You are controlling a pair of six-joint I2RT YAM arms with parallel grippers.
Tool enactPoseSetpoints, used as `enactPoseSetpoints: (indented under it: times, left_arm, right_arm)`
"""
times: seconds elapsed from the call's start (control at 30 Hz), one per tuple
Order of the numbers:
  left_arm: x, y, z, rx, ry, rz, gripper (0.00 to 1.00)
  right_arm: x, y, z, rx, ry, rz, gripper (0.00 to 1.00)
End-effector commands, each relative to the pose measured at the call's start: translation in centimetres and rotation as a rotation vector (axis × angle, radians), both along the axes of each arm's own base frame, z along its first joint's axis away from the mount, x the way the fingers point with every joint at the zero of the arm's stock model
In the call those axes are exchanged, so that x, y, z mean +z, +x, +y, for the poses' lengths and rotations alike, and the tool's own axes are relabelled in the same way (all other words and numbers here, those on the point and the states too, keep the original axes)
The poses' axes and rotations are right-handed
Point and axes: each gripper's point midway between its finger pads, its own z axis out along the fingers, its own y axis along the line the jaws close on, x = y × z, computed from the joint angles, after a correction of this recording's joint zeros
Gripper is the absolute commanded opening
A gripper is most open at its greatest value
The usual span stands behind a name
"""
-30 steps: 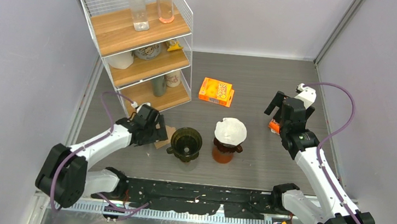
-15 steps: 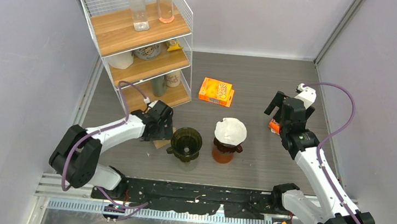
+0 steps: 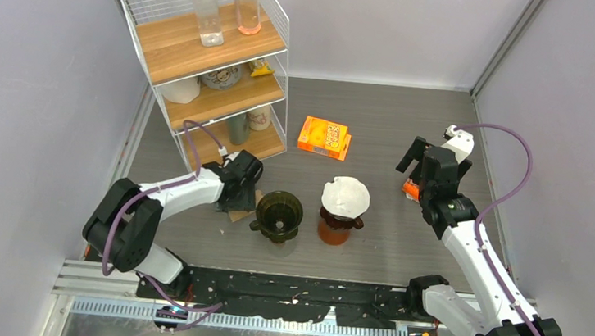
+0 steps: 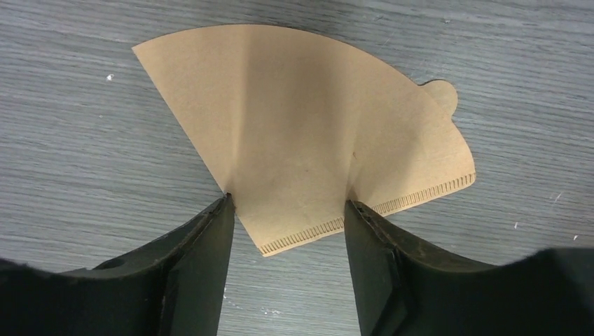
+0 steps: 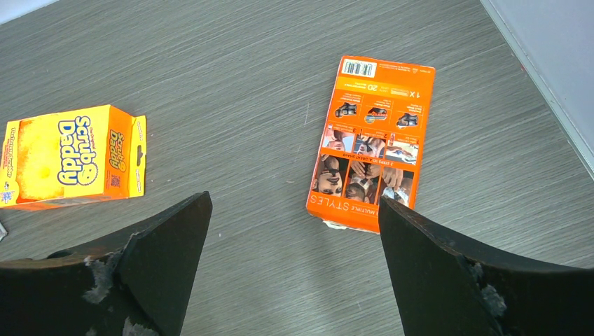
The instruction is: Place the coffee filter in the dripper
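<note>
**Left fingers straddling flat filter, no grip yet**

Risk first: the coffee filter (image 4: 301, 133) is lying flat on the surface (image 4: 77, 182), thin paper with nothing under it to bite on. If the left fingers (image 4: 196, 259) are closing sideways from here, the paper is likely buckling or crumpling between them rather than lifting. It could also be skidding out ahead of the tips. Faint creases are already running up the sheet from each tip, so it looks like it is starting to bow. The tips may be scraping the surface too if they are sitting too low. And the filter is folded flat, so it may be going into the cone unopened.

The left fingers are standing partly apart, with the filter's narrow seamed end between them. Each tip is touching a paper edge, and the fan is spreading out ahead. I am judging this as contact, not a hold.

The dripper (image 3: 279, 213) is sitting empty just beside the left fingers, on the side toward the other arm.

The right fingers (image 5: 154, 259) are spread wide, gripping nothing and hovering above the surface. An orange box (image 5: 371, 140) is lying ahead of them.
</note>
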Motion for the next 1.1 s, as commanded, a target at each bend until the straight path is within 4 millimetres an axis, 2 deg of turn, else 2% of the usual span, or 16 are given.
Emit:
enactPoseSetpoints:
  times: [0.0,0.13,0.37,0.57,0.8,0.93,1.07]
  left_arm:
    - [-0.4,0.0,0.3,0.015,0.022,0.017,0.60]
    - [-0.6,-0.1,0.3,0.016,0.027,0.023,0.49]
    - [-0.4,-0.2,0.5,0.025,0.029,0.019,0.38]
    - [2.7,1.0,1.3,0.045,0.049,-0.075,0.27]
    - [6.3,2.2,1.8,0.047,0.041,-0.207,0.20]
    - [8.0,2.4,1.9,0.038,0.027,-0.257,0.19]
    - [10.8,3.0,1.8,-0.006,-0.004,-0.357,0.21]
  right_arm:
    - [0.9,0.2,-0.4,-0.026,0.008,-0.039,0.95]
    - [0.9,0.2,-0.4,-0.026,0.010,-0.042,0.95]
    - [1.1,0.2,-0.5,-0.028,0.011,-0.046,0.96]
    - [1.1,0.2,-0.4,-0.027,0.011,-0.046,0.95]
    - [1.4,0.1,-0.3,-0.018,0.017,-0.056,0.96]
    - [1.5,0.1,-0.1,-0.008,0.022,-0.060,0.95]
    - [1.8,0.2,0.5,0.028,0.032,-0.063,0.95]
